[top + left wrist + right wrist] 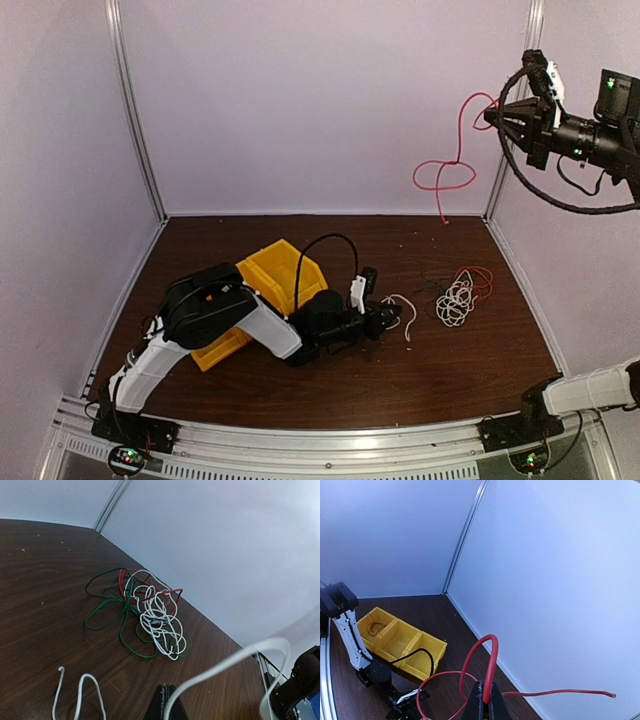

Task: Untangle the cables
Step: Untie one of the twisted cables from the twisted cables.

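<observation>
A thin red cable (445,175) is held high at far right in the clenched right gripper (497,117), a thin white cable (225,666) is pinched low by the left gripper (395,318), and either could be let slip onto the tangled wire heap (458,297) between.

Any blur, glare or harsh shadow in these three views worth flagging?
Left wrist: the thin white cable nearest the lens is blurred, the multicoloured cable tangle beyond it sharp. Right wrist: the thin red cable is crisp. Top external: soft light, no glare.
</observation>
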`<state>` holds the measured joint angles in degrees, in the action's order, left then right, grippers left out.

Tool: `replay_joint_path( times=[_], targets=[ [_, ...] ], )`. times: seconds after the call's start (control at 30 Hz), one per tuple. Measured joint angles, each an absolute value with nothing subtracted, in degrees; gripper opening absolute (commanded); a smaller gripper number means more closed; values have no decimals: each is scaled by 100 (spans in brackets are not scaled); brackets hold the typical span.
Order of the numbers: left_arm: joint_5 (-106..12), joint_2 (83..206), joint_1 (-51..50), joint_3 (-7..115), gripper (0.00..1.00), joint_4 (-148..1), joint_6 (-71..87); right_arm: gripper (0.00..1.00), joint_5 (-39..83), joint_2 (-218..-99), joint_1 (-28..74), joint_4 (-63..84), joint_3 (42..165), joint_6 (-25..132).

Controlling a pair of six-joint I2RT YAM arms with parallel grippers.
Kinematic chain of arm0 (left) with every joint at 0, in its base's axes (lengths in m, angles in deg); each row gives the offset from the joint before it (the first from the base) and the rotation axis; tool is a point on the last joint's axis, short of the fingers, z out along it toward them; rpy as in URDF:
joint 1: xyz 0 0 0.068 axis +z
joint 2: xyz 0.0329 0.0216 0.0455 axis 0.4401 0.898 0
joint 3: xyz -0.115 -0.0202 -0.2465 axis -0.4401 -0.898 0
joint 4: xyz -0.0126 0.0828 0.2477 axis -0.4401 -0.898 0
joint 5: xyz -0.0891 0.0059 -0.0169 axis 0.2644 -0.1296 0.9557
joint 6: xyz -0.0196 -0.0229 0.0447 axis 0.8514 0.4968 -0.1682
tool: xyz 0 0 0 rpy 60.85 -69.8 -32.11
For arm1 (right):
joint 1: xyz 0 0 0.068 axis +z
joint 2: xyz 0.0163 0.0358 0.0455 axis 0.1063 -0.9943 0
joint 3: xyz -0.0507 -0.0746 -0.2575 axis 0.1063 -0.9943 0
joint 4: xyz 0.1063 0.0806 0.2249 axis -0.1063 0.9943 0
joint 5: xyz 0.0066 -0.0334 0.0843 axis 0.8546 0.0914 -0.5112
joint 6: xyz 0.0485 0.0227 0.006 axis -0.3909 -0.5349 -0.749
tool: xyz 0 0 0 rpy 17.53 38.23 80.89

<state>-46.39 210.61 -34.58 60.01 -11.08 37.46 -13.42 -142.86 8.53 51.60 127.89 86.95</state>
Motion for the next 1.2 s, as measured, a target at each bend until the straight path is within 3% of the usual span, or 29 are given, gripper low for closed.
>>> replay_joint_path(
  times=[0.17, 0.3, 0.47, 0.87, 1.2],
  targets=[
    [-4658, 21113, -3458, 5865, 0, -1189, 3875, 0, -1272, -14441, 777, 5029, 13270, 8592],
    [-4658, 21111, -3458, 5865, 34, -1248, 3805, 0, -1290, -14505, 764, 4955, 13133, 8560],
    [-4687, 20748, -3458, 5474, 49, -1550, 3636, 0, -1294, -14321, 761, 4808, 12156, 8579],
    [-4278, 18641, -3462, 4003, 56, -1736, 3265, 0, -1399, -13910, 761, 4784, 10827, 8769],
    [-3944, 18589, -3464, 4103, 59, -1683, 3562, 0, -1755, -13866, 761, 4802, 10604, 8833]
  ],
)
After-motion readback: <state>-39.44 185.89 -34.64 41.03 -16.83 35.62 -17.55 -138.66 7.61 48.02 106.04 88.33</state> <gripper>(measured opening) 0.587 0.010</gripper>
